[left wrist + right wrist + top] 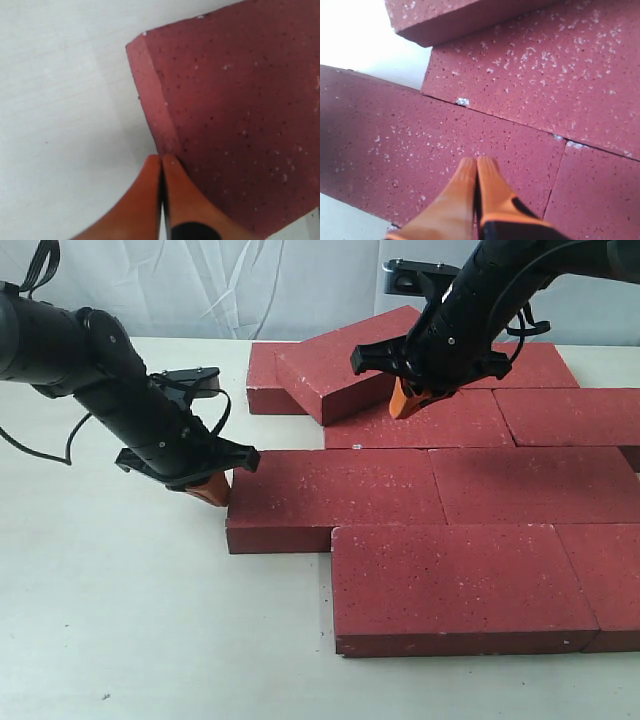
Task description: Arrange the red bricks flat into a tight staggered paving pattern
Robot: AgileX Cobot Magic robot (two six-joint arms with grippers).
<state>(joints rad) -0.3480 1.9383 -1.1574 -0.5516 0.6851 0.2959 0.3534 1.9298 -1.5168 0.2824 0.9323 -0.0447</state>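
Note:
Several red bricks lie flat in staggered rows, among them a front brick, a middle-row left brick and a back-row brick. One brick lies tilted on top of the back ones. My left gripper is shut and empty, its tips against the left end of the middle-row brick. Shut and empty too, my right gripper hangs just beside the tilted brick's lower end, with its tips over a flat brick face.
The bricks lie on a pale table, which shows bare on the left and front. More flat bricks run to the right edge of the exterior view. A white backdrop closes the back.

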